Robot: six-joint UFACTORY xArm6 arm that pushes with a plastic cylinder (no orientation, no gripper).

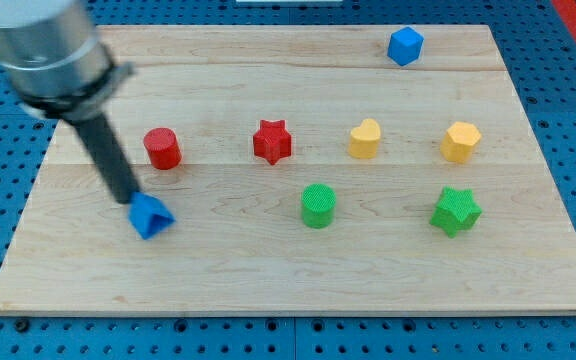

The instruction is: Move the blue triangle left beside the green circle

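**Tip against the blue triangle, far left of the board**

Camera view: the blue triangle (pixel 150 216) lies flat near the view's left on the pale wooden board (pixel 268 280), one corner aimed toward the view's bottom; no long axis can be made out. My tip (pixel 128 200) touches its upper-left edge. There is no pincer, only the dark rod, holding nothing. The green circle (pixel 318 205), a ribbed cylinder, stands well apart to the right. Above sit a red cylinder (pixel 162 148) and a red star (pixel 272 141).
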